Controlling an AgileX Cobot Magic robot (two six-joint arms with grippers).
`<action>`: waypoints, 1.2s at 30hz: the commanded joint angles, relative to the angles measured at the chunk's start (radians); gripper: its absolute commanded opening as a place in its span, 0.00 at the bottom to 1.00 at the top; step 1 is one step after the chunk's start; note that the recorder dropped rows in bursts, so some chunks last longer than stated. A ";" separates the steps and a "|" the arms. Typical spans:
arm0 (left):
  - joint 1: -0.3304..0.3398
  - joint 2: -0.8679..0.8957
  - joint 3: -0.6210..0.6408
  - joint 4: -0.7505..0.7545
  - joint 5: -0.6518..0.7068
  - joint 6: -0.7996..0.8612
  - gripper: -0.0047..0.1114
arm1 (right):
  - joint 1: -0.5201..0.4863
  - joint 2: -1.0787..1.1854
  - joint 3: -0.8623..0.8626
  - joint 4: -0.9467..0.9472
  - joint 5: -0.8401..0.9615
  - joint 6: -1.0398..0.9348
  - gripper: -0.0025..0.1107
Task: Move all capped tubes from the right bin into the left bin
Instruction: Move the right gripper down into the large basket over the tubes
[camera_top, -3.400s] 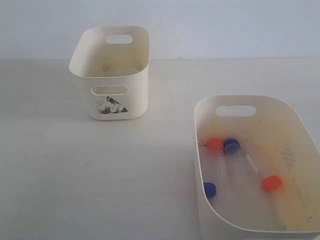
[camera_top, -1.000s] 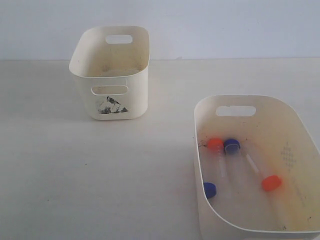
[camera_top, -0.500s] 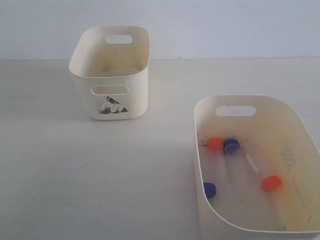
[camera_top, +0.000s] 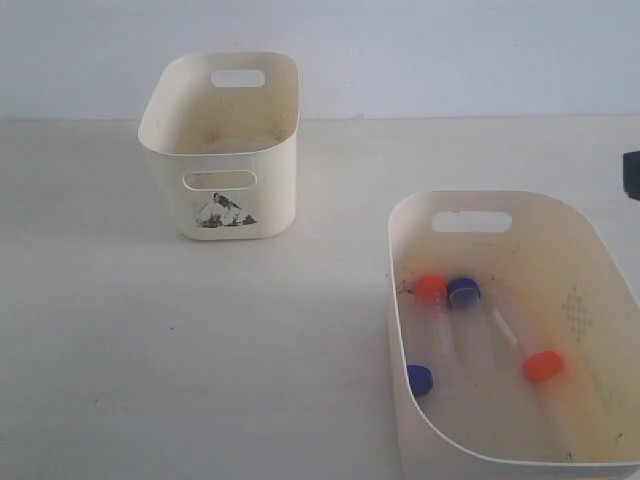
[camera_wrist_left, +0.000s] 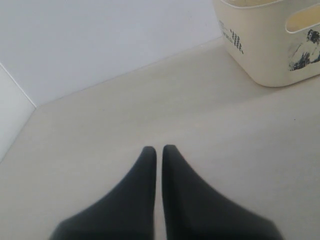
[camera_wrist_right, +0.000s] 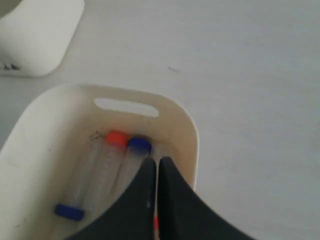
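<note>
Four capped tubes lie in the wide right bin (camera_top: 520, 202). An orange-capped tube (camera_top: 431, 289) and a blue-capped tube (camera_top: 463, 291) lie side by side near the handle wall. Another blue cap (camera_top: 419, 380) rests against the left wall, and the second orange cap (camera_top: 543, 366) sits mid-floor. The taller left bin (camera_top: 220, 150) with the mountain print stands at the back left, with no tubes showing inside. My right gripper (camera_wrist_right: 156, 161) hangs shut off to the right of the right bin. My left gripper (camera_wrist_left: 156, 150) is shut over bare table, away from the left bin (camera_wrist_left: 270, 45).
A dark part of the right arm (camera_top: 632, 175) shows at the exterior view's right edge. A pale wall runs behind the table. The light tabletop (camera_top: 200, 350) stretches between and in front of the two bins.
A dark part of the right arm has come into the exterior view at its right edge. The tubes and both bins lie where they were.
</note>
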 joint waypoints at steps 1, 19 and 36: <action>-0.005 0.000 -0.004 -0.003 -0.003 -0.010 0.08 | 0.076 0.052 -0.007 0.006 0.008 -0.036 0.03; -0.005 0.000 -0.004 -0.003 -0.003 -0.010 0.08 | 0.277 0.419 -0.409 -0.281 0.590 0.345 0.02; -0.005 0.000 -0.004 -0.003 -0.003 -0.010 0.08 | 0.277 0.714 -0.468 -0.150 0.447 0.395 0.39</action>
